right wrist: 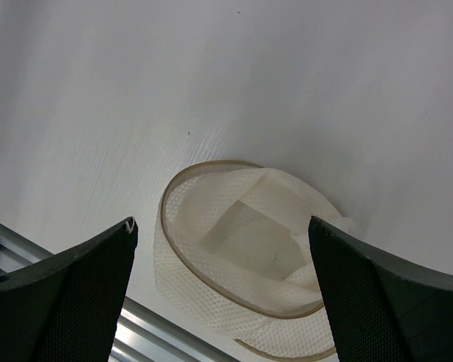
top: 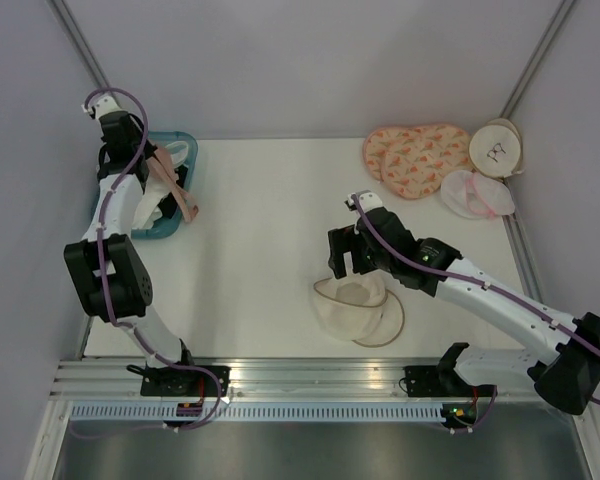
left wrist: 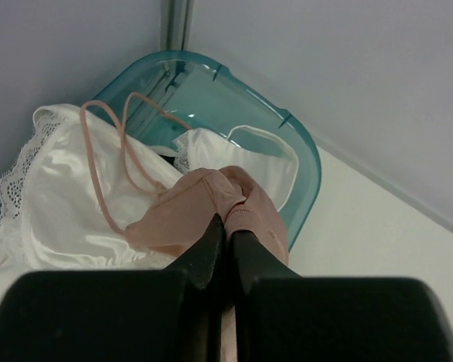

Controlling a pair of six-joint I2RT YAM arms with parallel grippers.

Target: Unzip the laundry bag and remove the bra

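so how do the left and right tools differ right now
The left tool is shut on the bra, while the right tool is open and holds nothing. The left tool hangs over the teal bin at the far left; the right tool hovers over the opened laundry bag. Both are black.

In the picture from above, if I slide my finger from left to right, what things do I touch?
pinkish bra → open mesh laundry bag → peach patterned pad → round bag with a drawing
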